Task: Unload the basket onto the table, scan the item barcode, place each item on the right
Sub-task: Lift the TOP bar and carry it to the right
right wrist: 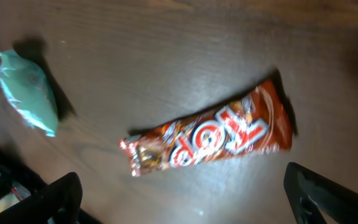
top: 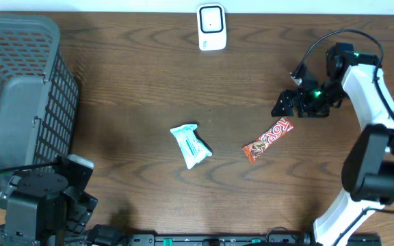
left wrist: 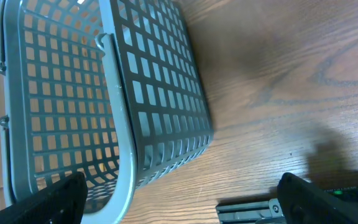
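A red candy bar wrapper (top: 268, 139) lies flat on the wooden table right of centre; the right wrist view shows it as the red wrapper (right wrist: 213, 138) with white lettering. My right gripper (top: 287, 104) hovers just up and right of it, open and empty, its fingertips (right wrist: 328, 193) wide apart above the table. A pale teal packet (top: 191, 145) lies at the table's middle, also visible as the teal packet (right wrist: 28, 92). The white barcode scanner (top: 211, 27) stands at the far edge. My left gripper (left wrist: 179, 205) is open and empty at the near left, beside the basket.
A grey mesh basket (top: 19, 89) fills the left side of the table, its wall and rim (left wrist: 120, 124) close to my left gripper. A black rail (left wrist: 247, 210) runs along the table's near edge. The right arm's white links (top: 368, 102) stand at the right edge.
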Action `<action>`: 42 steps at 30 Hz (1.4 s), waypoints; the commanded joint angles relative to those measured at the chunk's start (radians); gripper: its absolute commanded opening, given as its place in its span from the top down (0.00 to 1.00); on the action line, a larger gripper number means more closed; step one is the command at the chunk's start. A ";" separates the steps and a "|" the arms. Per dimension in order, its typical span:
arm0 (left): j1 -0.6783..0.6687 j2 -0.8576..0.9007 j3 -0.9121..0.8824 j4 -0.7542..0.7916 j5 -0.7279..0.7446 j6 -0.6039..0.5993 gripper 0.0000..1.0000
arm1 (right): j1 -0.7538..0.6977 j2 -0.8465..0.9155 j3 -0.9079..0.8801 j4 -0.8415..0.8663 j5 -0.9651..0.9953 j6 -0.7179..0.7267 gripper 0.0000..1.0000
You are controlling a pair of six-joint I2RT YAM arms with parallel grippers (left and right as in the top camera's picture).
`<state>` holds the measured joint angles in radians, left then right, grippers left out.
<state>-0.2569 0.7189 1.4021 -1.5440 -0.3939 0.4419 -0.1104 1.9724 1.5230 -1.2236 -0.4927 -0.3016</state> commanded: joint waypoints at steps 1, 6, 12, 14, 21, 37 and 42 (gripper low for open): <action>0.004 0.000 0.006 0.000 0.002 -0.009 0.02 | -0.004 0.069 0.003 0.031 -0.046 -0.106 0.01; 0.004 0.000 0.006 0.000 0.002 -0.009 0.02 | -0.005 0.130 0.003 0.070 0.066 -0.108 0.01; 0.004 0.000 0.006 0.000 0.002 -0.010 0.02 | -0.006 0.147 0.003 0.046 0.105 -0.150 0.01; 0.004 0.000 0.006 0.000 0.002 -0.009 0.02 | -0.006 0.148 0.002 0.017 0.106 -0.166 0.01; 0.004 0.000 0.006 0.000 0.002 -0.009 0.02 | -0.007 0.152 -0.001 0.008 0.107 -0.194 0.01; 0.004 0.000 0.006 0.000 0.002 -0.010 0.02 | 0.000 0.300 -0.001 0.013 0.171 -0.194 0.22; 0.004 0.000 0.006 0.000 0.002 -0.009 0.02 | 0.002 0.333 -0.001 0.025 0.206 -0.194 0.34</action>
<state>-0.2569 0.7189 1.4021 -1.5440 -0.3939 0.4419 -0.1120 2.1899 1.5585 -1.2301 -0.3656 -0.4831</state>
